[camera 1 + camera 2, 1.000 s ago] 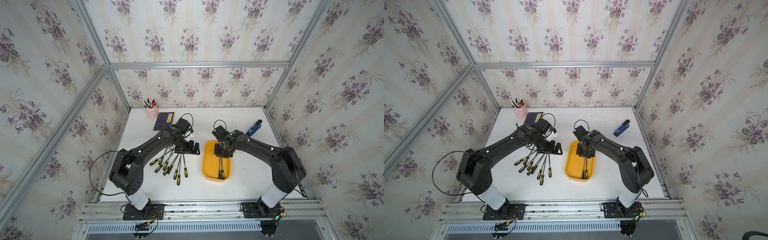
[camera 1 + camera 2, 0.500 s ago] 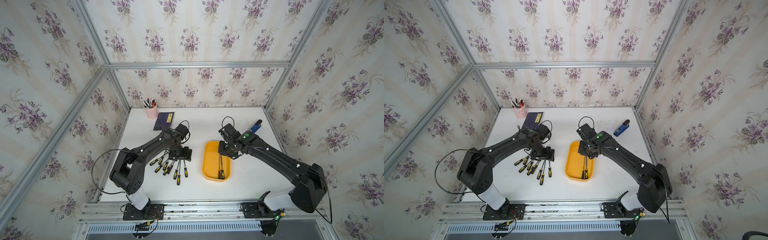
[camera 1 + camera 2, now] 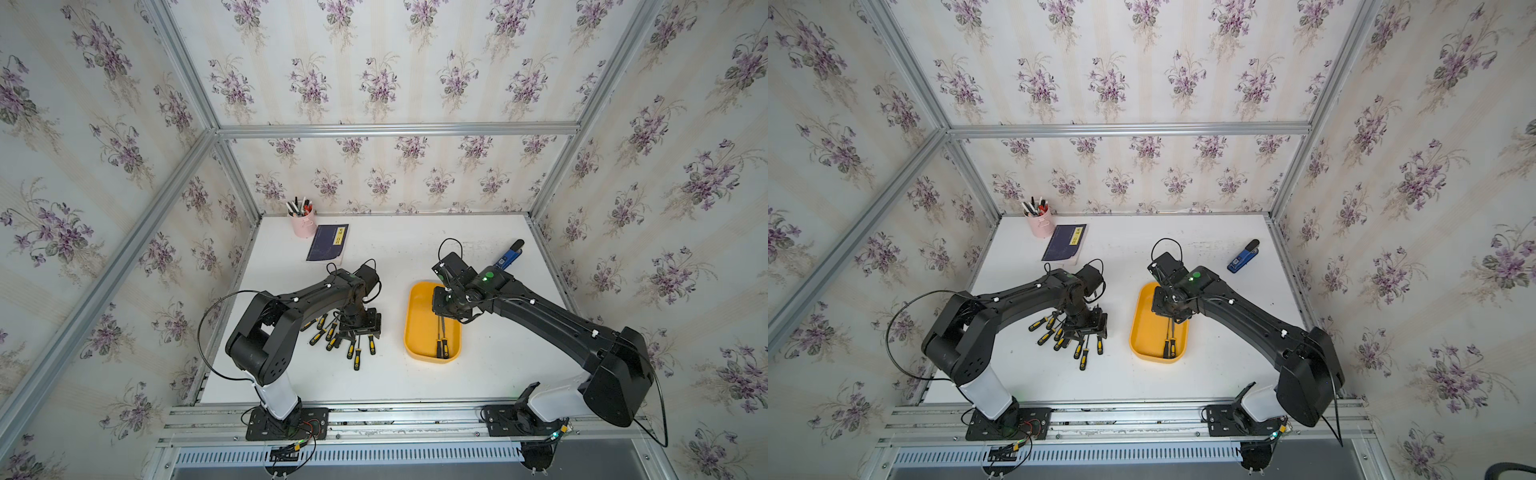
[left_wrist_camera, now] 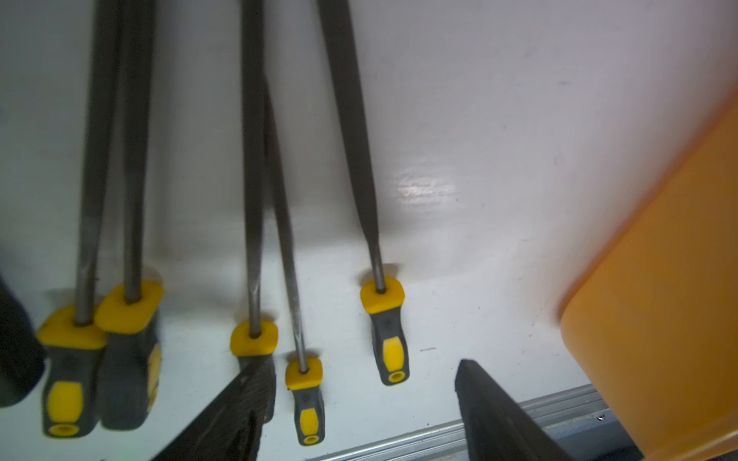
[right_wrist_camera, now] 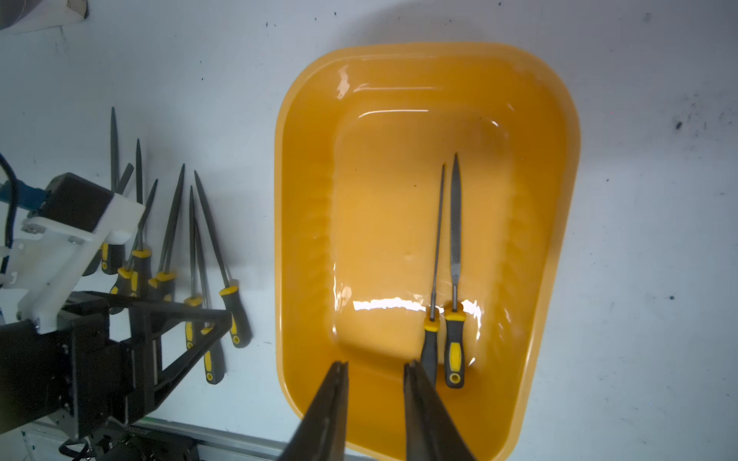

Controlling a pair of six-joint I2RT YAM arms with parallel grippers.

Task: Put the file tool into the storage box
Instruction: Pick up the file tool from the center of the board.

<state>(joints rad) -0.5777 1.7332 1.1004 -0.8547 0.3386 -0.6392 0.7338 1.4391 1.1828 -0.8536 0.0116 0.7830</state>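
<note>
Both top views: yellow tray (image 3: 417,324) on white bench (image 3: 415,257) holds two files (image 3: 440,350); loose files (image 3: 356,360) fanned just beside it, under left jaws. Left wrist: left jaws wide, straddling loose files, holding nothing. Right wrist: right jaws narrow, empty, above yellow tray.

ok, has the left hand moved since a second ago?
Yes. The left hand came nearer the front rail: from level with the yellow tray's far end to beside its middle, over the files.

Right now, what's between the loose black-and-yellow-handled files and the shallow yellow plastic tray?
Only bare white table, from nearest file to yellow tray; right wrist view shows it.
</note>
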